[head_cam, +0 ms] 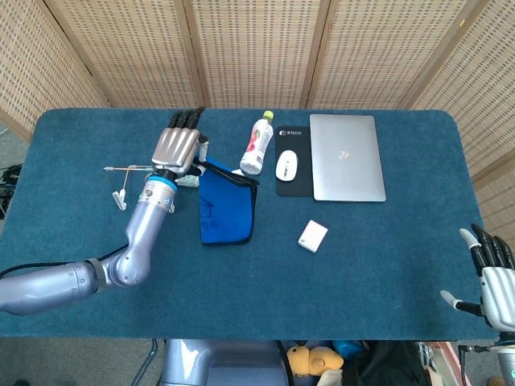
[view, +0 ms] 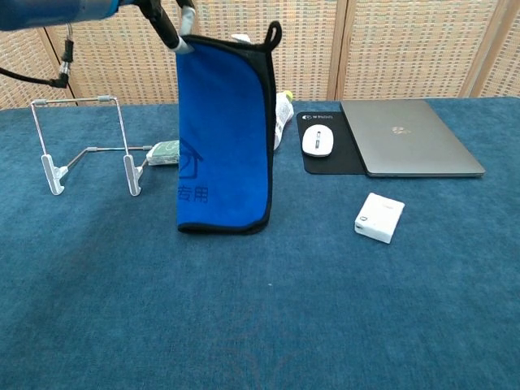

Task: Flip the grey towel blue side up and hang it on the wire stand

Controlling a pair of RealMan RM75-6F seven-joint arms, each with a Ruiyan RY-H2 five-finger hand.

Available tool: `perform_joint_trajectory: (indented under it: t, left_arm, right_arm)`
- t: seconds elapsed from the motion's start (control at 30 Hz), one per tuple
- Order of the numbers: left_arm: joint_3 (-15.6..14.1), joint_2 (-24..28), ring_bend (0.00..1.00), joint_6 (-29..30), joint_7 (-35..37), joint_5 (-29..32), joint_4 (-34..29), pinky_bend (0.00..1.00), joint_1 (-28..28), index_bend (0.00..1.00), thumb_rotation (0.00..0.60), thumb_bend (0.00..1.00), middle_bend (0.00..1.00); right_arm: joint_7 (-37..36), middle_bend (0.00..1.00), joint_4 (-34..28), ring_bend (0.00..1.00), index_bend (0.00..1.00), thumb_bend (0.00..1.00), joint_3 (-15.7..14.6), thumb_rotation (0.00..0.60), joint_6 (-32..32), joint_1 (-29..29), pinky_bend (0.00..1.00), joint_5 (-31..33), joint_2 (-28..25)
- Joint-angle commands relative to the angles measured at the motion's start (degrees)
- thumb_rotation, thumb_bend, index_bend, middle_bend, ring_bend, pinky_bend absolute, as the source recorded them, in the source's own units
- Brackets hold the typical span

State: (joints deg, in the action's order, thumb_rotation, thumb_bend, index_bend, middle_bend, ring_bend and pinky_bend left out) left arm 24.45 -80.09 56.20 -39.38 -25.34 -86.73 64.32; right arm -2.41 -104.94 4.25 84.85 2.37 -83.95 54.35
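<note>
Hanging from the left hand (head_cam: 179, 146) is one towel (view: 226, 130), its blue side facing the chest camera and its long axis running straight up and down. The hand is pinching the towel's top corner, with the fingers pointing away from the robot in the head view; in the chest view the fingers and part of the arm are showing at the top edge. A black hanging loop is sticking up at the towel's other top corner, and the black-bound bottom hem is still touching the bench (view: 268, 309). Printed markings are sitting low on the blue face, reading upright.

Taking the wire stand (view: 85, 150) as the landmark: there is one stand, standing upright on its two white feet, and the towel is hanging just to the right of it, near but not touching. One small green packet (view: 165, 151) is lying right beside the stand's right foot, partly behind the towel. One bottle (head_cam: 256, 143) is lying on its side further right of the stand, beyond the towel. Further right again are sitting one white mouse (view: 318, 140) on one black mouse pad (view: 331, 159), one closed laptop (view: 406, 136), and one small white box (view: 379, 216), nearer the robot.

Well to the right of the stand, off the bench edge, the right hand (head_cam: 491, 272) is holding nothing, its fingers spread.
</note>
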Motion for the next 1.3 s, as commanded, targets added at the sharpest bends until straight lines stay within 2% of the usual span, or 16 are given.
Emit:
perform_joint_trajectory:
  t: [0.03,0.57,0.87,1.07,1.13,1.3]
  left_arm:
    - [1.29,3.37,0.0,-0.08,2.51,0.59,-0.64,0.0,-1.38,0.84,0.6,0.76,0.0]
    - [2.41,13.07,0.0,-6.38,13.33,0.87,3.63,0.0,-6.16,0.84,0.6,0.76,0.0]
    - [2.02,18.19,0.0,-8.77,20.05,-0.55,2.73,0.0,-10.61,0.84,0.6,0.76,0.0]
    - [1.09,21.24,0.0,-9.62,26.77,-5.52,0.86,0.0,-15.5,0.84,0.6,0.76,0.0]
    - [0.73,22.63,0.0,-10.3,31.5,-7.83,-0.11,0.0,-18.98,0.84,0.6,0.76,0.0]
    - [0.17,23.44,0.0,-11.09,37.0,-12.85,-0.19,0.0,-22.07,0.84,0.6,0.76,0.0]
  right_arm:
    - [0.27,0.0,-0.11,0.0,0.0,0.0,-0.06,0.6,0.07,0.0,0.0,-0.19,0.09]
    - [2.7,0.0,-1.25,0.0,0.0,0.0,-0.69,0.6,0.38,-0.02,0.0,-1.51,0.7]
    - [2.65,0.0,-1.43,0.0,0.0,0.0,-1.02,0.6,0.89,-0.26,0.0,-2.4,0.66]
    - [2.07,0.0,-1.58,0.0,0.0,0.0,-1.31,0.6,1.41,-0.52,0.0,-3.28,0.4]
    - [1.81,0.0,-1.7,0.0,0.0,0.0,-1.66,0.6,1.75,-0.68,0.0,-4.3,0.24]
    - [1.56,0.0,-1.73,0.0,0.0,0.0,-1.89,0.6,2.17,-0.84,0.0,-5.12,0.11]
